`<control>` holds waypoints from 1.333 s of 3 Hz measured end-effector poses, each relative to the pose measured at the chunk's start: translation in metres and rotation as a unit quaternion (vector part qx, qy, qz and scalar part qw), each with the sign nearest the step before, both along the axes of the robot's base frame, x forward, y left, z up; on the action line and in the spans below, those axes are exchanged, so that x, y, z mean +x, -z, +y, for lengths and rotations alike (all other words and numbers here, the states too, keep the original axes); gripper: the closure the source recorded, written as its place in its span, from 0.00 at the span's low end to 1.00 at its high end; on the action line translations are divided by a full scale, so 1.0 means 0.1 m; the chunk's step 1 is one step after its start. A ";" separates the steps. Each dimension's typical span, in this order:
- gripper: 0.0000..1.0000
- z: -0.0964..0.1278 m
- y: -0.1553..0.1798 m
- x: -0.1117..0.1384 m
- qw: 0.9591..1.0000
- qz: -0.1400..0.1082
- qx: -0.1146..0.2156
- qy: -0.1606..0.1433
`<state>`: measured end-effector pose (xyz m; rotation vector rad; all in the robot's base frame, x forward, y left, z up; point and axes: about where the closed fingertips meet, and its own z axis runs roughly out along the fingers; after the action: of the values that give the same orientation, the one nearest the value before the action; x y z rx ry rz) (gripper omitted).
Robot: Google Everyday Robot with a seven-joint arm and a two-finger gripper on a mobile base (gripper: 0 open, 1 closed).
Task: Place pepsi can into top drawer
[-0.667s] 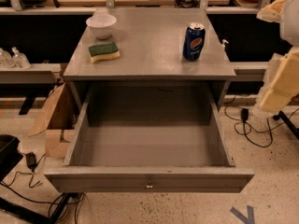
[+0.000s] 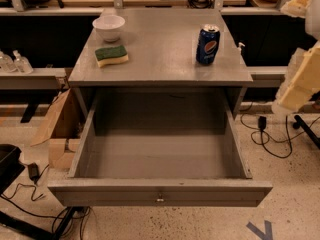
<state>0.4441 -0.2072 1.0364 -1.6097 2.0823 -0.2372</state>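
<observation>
The pepsi can, dark blue with a round red-white-blue logo and a silver top, stands upright on the right side of the grey cabinet top. The top drawer is pulled wide open below it, with a small metal knob on its front panel; its inside is bare. My gripper shows as cream-coloured parts at the right edge of the view, to the right of the cabinet and apart from the can.
A white bowl and a green-and-yellow sponge sit on the left of the cabinet top. A cardboard box stands left of the cabinet. Cables lie on the floor at right. Desks run along the back.
</observation>
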 end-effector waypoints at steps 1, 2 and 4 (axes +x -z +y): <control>0.00 -0.17 -0.02 0.34 0.999 -0.010 0.036 0.019; 0.00 -0.39 -0.02 0.78 0.994 -0.027 0.094 0.047; 0.00 -0.52 0.47 1.55 0.961 -0.081 0.258 0.053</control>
<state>0.5995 -0.2594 0.9890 -1.1308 1.9008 0.1300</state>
